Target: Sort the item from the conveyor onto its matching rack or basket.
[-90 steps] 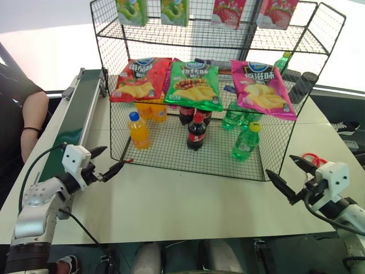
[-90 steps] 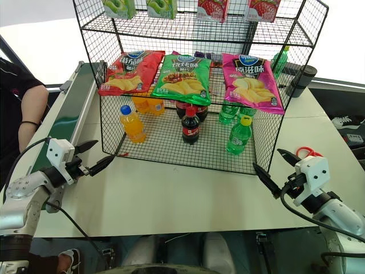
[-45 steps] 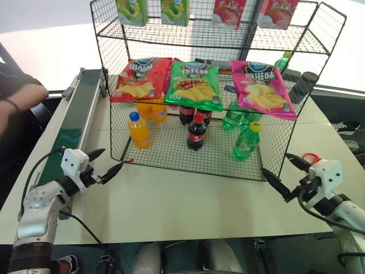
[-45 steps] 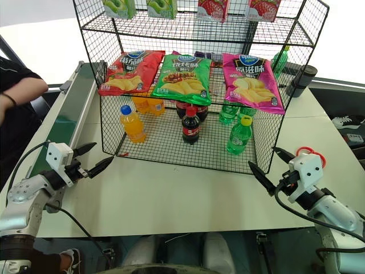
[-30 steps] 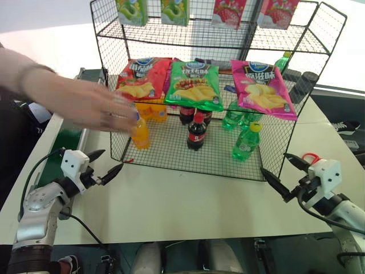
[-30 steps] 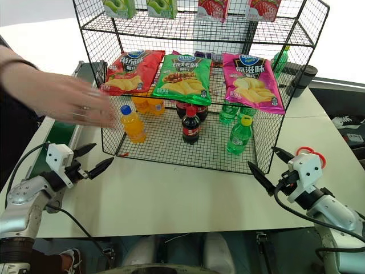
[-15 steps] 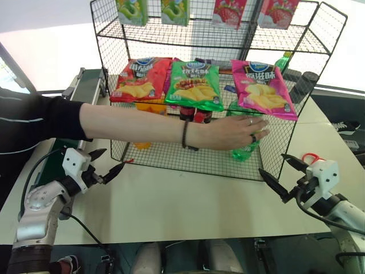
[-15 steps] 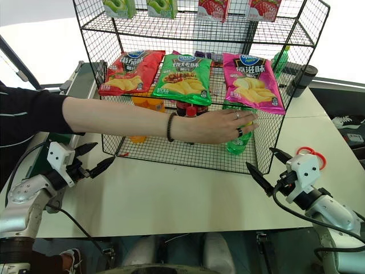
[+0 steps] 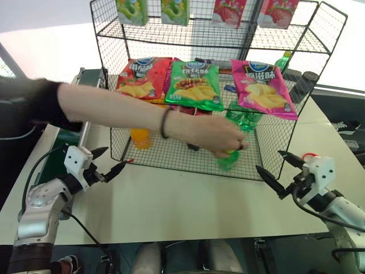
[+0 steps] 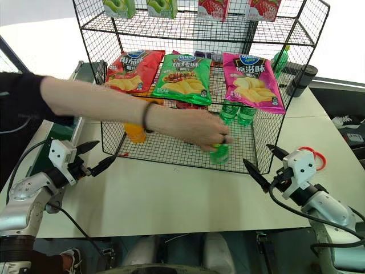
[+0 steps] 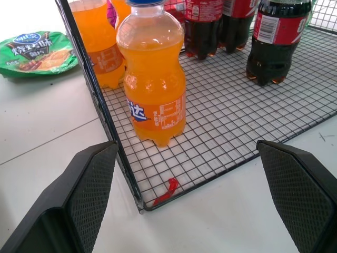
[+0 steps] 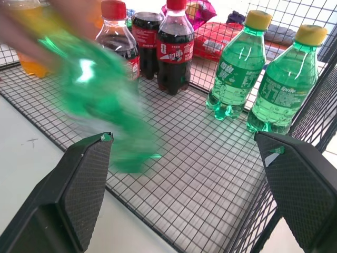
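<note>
A person's hand (image 9: 214, 137) grips the item, a green soda bottle (image 9: 228, 158), tilted above the front of the rack's wire basket (image 9: 171, 162). In the right wrist view the bottle (image 12: 105, 100) is a green blur in front of the cola bottles. The conveyor (image 9: 64, 138) runs along the table's left side, partly hidden by the person's arm. My left gripper (image 9: 112, 160) hovers open near the basket's front left corner, holding nothing. My right gripper (image 9: 268, 161) hovers open at the basket's front right corner, also holding nothing.
Orange drink bottles (image 11: 154, 84), cola bottles (image 11: 276, 37) and two more green bottles (image 12: 239, 68) stand in the basket. Chip bags (image 9: 194, 84) hang on the rack's front. Red scissors (image 10: 311, 151) lie behind my right gripper. A dark cup (image 9: 302, 85) stands at the back right.
The person's arm reached across into the basket, took the green bottle and is drawing it forward and leftward, tilted. Both grippers stayed in place, open.
</note>
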Action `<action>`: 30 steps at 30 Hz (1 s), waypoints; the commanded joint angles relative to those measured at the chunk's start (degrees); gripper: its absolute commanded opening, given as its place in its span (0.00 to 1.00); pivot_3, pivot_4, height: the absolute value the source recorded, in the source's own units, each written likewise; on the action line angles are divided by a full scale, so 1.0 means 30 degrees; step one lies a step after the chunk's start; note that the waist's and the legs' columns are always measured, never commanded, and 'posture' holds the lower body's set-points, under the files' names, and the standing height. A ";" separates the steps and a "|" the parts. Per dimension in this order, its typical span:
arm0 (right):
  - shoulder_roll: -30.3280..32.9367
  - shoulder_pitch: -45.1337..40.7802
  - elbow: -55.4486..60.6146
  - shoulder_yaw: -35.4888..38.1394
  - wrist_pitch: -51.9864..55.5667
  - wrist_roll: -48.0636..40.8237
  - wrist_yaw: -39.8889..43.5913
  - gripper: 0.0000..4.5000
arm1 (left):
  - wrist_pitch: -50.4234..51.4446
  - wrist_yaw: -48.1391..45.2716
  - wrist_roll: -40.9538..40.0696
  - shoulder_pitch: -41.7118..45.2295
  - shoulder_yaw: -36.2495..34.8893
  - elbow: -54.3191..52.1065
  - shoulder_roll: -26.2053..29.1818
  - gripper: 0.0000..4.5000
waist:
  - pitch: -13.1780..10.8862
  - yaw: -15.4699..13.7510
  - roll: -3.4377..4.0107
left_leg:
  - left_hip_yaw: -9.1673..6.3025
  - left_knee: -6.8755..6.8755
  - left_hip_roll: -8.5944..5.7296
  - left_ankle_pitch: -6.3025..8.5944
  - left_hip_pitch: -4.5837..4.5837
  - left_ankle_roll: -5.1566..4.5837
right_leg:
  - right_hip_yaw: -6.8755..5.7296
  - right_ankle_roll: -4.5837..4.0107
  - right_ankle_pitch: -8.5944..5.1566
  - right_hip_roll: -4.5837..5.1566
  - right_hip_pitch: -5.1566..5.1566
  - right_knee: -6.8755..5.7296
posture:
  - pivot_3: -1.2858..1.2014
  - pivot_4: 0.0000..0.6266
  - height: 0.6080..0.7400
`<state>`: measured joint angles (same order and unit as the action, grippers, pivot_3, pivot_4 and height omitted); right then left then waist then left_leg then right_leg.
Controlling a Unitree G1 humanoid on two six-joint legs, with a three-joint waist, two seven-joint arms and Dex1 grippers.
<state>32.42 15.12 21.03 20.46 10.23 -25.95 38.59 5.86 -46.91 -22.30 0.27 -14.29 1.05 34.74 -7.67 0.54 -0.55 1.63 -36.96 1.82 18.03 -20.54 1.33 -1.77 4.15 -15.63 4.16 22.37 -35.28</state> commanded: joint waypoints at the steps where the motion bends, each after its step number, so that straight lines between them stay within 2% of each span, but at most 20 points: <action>1: -0.0026 -0.0375 0.0481 -0.0057 -0.0040 -0.0069 -0.0103 1.00 | -0.0048 0.0195 0.0011 0.0317 -0.0222 -0.0733 0.0188 1.00 | 0.0000 0.0010 0.0000 | 0.0000 0.0000 0.0000 0.0000 -0.0001 0.0000 | 0.0001 0.0000 0.0000 0.0000 -0.0001 0.0001 | 0.52 0.24 1.00; 15: -0.0098 -0.0884 0.0869 -0.0537 0.0092 -0.0031 -0.0257 1.00 | 0.0329 0.0931 -0.0083 0.0796 0.0004 -0.1148 -0.0482 1.00 | 0.0000 0.0009 0.0000 | 0.0002 0.0001 -0.0005 0.0000 -0.0006 0.0000 | 0.0000 0.0000 0.0001 0.0005 0.0000 0.0007 | 0.52 0.24 1.00; 22: -0.0131 -0.1911 0.0429 -0.1465 0.0087 0.0072 -0.0184 1.00 | 0.1438 0.1954 -0.1190 0.1079 -0.1281 -0.2179 -0.0505 1.00 | -0.0003 0.0034 0.0004 | 0.0003 0.0002 -0.0005 0.0000 -0.0005 0.0000 | -0.0003 0.0005 0.0003 0.0001 0.0000 0.0006 | 0.52 0.24 1.00; 30: -0.0704 -0.3759 0.0431 -0.3552 0.0529 0.0205 -0.0200 1.00 | 0.3094 0.4834 -0.2740 0.0794 -0.4374 -0.2388 -0.0917 1.00 | -0.0004 0.0038 -0.0001 | 0.0004 0.0001 -0.0007 0.0000 -0.0003 -0.0001 | -0.0007 0.0012 0.0007 -0.0003 0.0000 0.0003 | 0.52 0.24 1.00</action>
<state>30.70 4.85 20.92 10.46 11.64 -25.07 38.11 14.52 -34.71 -28.92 2.59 -24.52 -4.75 32.33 -7.69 0.65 -0.55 1.65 -36.96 1.80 18.03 -20.55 1.33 -1.80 4.19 -15.60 4.15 22.36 -35.27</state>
